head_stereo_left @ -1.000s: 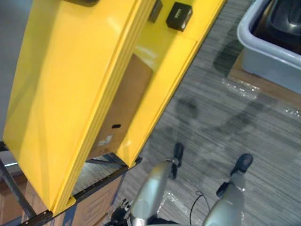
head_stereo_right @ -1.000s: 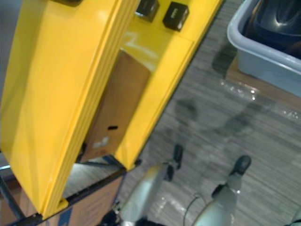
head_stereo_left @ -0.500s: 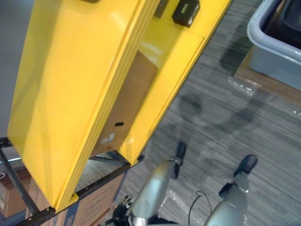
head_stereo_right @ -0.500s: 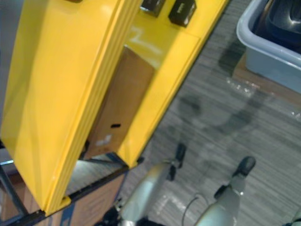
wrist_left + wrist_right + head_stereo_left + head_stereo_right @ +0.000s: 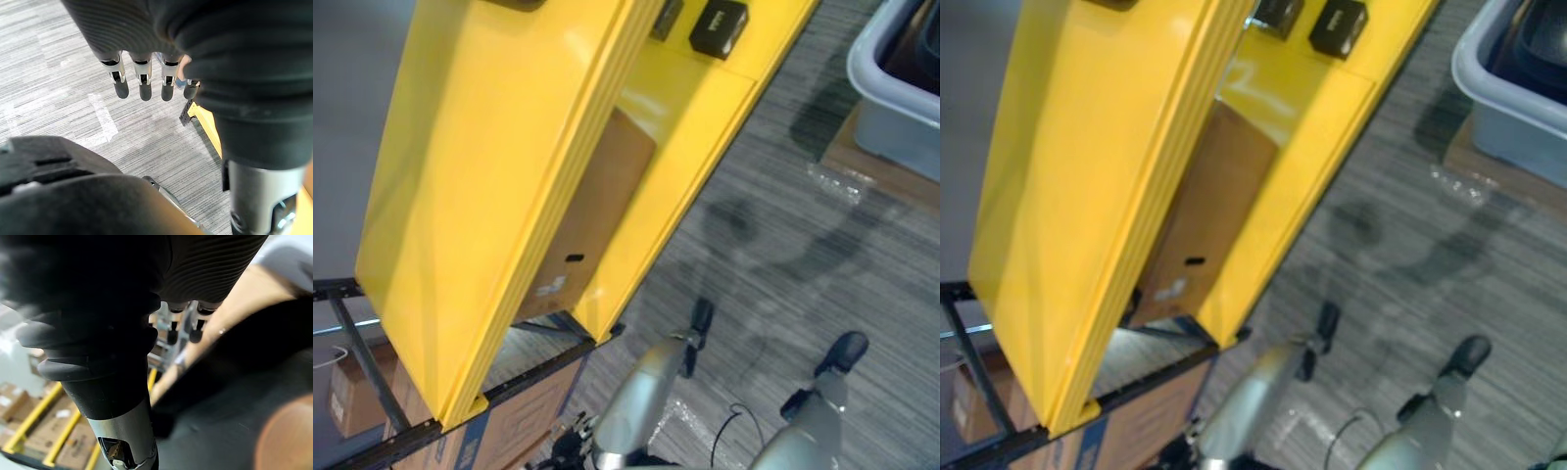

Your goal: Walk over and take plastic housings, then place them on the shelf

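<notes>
1. Grey striped carpet (image 5: 783, 225) runs beside a glossy yellow shelf (image 5: 489, 196). A plain brown cardboard box (image 5: 592, 225) stands under its upper board.
2. Since a second ago the whole view has slid. Shelf and grey tub (image 5: 1508, 127) sit further right, so the camera moved, not the things.
3. The left hand (image 5: 143, 83) hangs over the carpet, fingers straight and empty. The right hand (image 5: 172, 333) is likewise relaxed, holding nothing.
4. The dark, smooth plastic housings (image 5: 1540, 39) lie in the round-cornered tub, well apart from both hands. Two small black blocks (image 5: 718, 26) rest on the shelf.
</notes>
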{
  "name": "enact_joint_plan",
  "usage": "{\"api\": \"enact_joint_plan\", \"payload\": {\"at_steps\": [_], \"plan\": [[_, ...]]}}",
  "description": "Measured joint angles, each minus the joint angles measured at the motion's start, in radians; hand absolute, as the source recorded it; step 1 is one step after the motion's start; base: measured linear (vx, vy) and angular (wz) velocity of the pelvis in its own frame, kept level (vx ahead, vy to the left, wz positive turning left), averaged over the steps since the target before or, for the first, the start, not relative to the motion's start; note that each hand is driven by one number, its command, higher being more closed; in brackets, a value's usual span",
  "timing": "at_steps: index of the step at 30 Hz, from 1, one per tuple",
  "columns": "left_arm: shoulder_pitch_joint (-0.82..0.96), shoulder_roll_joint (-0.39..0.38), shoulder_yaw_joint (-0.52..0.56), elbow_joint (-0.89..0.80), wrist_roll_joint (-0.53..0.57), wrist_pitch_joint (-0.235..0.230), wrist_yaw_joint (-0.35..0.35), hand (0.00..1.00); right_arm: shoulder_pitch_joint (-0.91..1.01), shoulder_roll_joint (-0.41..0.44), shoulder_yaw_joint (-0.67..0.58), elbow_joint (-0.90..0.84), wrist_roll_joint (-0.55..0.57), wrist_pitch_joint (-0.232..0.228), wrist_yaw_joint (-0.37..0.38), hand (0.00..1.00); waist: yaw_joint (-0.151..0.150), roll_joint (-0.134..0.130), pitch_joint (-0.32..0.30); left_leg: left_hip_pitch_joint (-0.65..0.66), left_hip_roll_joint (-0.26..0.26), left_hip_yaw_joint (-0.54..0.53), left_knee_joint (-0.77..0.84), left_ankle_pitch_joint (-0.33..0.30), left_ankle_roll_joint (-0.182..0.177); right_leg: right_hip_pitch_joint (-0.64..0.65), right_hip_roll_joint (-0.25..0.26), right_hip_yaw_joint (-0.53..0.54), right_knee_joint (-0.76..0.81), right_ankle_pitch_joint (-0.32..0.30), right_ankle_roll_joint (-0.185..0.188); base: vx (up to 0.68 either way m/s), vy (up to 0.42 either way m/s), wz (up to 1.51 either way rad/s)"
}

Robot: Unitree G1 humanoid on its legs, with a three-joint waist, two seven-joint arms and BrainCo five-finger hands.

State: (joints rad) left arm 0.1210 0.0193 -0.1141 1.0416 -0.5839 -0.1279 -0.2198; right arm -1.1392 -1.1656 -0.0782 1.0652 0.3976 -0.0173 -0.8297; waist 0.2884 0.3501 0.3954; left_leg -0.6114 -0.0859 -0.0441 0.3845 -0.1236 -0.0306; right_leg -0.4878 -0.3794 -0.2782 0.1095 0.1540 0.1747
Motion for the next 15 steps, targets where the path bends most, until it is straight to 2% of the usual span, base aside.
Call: {"api": "enact_joint_plan", "payload": {"at_steps": [3,9,15], "plan": [[-0.004,0.001,-0.008,0.001,-0.006,0.0,-0.001,0.0,0.0,0.0,0.001,0.008,0.003,0.033,0.009,0.0,0.011,0.0,0.0,0.0,-0.003,-0.001,-0.008,0.002,0.0,-0.001,-0.005,-0.001,0.0,0.0,0.0,-0.04,-0.018,0.04],[-0.015,0.001,-0.014,0.009,-0.009,-0.003,-0.002,0.0,0.004,-0.007,0.001,0.012,0.021,0.071,0.028,0.0,0.026,0.0,0.0,-0.002,-0.002,-0.007,-0.01,0.002,0.0,-0.001,-0.004,-0.021,0.004,-0.002,-0.003,0.0,0.0,0.0],[-0.044,-0.006,-0.017,0.039,-0.04,-0.004,-0.023,0.0,0.039,-0.014,0.0,0.014,0.04,0.092,0.029,0.0,0.029,0.0,0.0,-0.002,0.003,-0.018,-0.008,0.003,-0.001,-0.004,-0.004,-0.026,0.029,-0.017,-0.017,-0.03,-0.011,0.04]]}}
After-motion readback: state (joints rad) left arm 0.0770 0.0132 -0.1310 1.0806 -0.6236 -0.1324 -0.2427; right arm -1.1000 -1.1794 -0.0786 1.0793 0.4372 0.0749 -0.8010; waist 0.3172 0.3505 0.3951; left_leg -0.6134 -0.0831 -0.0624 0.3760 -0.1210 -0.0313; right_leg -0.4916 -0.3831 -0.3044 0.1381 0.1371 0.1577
